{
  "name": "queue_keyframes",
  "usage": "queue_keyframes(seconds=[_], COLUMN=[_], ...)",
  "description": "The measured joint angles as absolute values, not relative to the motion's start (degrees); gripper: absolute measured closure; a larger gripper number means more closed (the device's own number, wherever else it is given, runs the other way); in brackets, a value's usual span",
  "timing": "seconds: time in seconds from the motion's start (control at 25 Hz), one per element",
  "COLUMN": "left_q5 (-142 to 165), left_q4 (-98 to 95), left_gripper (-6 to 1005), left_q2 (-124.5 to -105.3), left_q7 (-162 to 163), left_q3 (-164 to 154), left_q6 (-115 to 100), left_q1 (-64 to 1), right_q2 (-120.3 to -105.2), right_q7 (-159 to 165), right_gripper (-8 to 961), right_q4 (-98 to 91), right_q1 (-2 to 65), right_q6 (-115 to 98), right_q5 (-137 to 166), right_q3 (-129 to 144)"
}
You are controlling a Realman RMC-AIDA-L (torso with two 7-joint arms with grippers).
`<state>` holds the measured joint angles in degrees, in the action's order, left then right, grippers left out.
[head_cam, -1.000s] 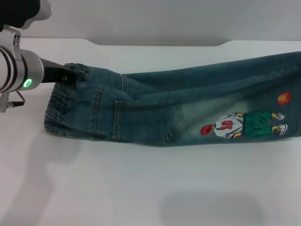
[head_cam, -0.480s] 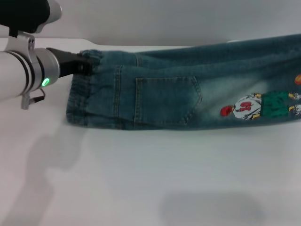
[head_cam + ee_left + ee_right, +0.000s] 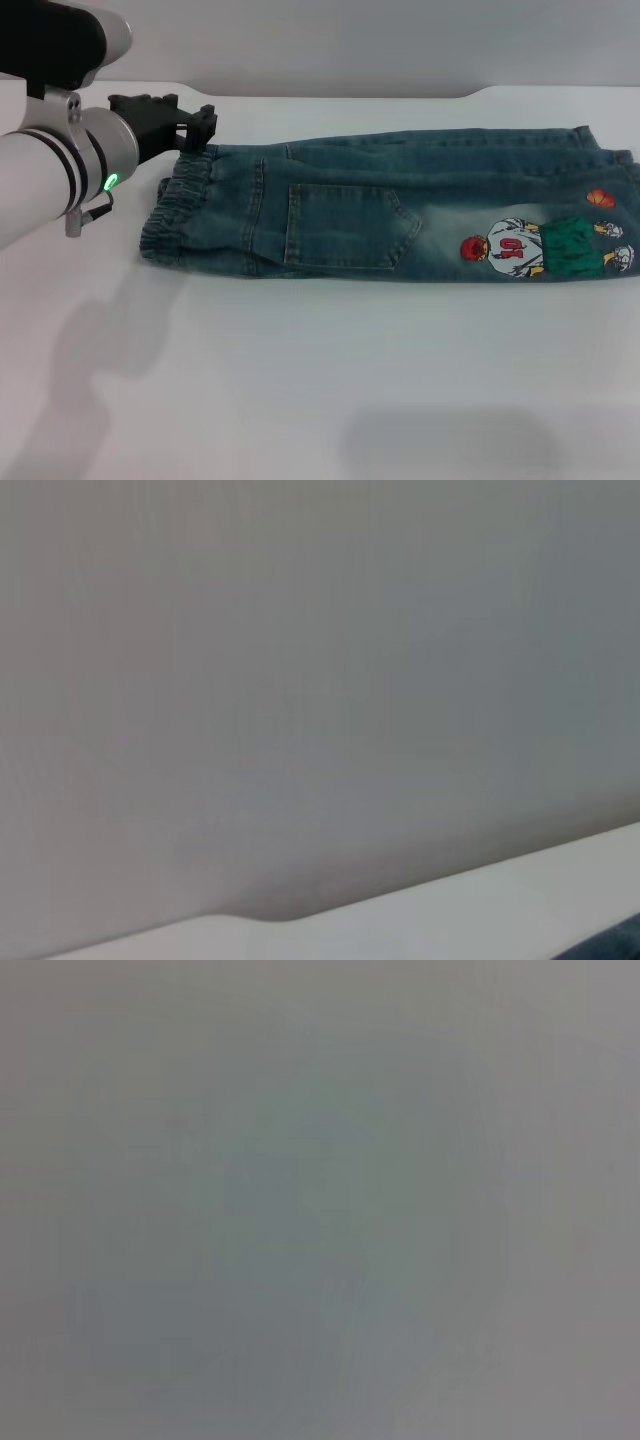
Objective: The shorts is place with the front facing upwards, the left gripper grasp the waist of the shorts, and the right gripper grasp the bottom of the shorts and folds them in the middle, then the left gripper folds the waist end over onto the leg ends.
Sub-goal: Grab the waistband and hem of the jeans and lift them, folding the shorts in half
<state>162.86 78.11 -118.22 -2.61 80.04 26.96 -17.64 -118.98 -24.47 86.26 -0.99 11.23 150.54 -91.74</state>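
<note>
Left gripper (image 3: 195, 125), black claw spread and holding nothing, hovers just above and behind the far corner of the waist (image 3: 178, 212), while the shorts (image 3: 390, 215) lie flat on the white table (image 3: 320, 380), already doubled lengthwise, with the waist at the robot's left and the leg ends (image 3: 610, 200) at its right. Risk, as I judge it, lies in the next pinch: a bite on only the top ruffle would lift one layer, so the doubled denim peels open or drags crooked on its way over. No right gripper shows in any view, so nothing pins the hems against sliding.
</note>
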Motion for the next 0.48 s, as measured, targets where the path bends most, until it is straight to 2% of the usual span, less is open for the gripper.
queue_keyframes(seconds=[0.08, 0.28, 0.48], left_q5=[162.86, 162.86, 162.82], left_q4=[77.98, 78.49, 79.55], left_gripper=[693, 489, 307], left_q2=[-118.26, -118.18, -118.12], left_q7=[-2.6, -2.48, -2.46], left_q3=[79.95, 79.96, 80.08], left_q6=[25.41, 24.65, 26.17], left_q1=[-17.21, -16.41, -15.72], right_q2=[-119.01, -119.11, -119.18], right_q7=[-24.41, -25.5, -25.18], right_gripper=[547, 377, 172], right_q4=[86.09, 85.98, 75.43], right_q1=[-2.45, -8.17, -6.69], right_q6=[7.8, -13.5, -39.75], right_q5=[150.27, 152.21, 152.87], right_q3=[-90.02, -79.48, -72.92])
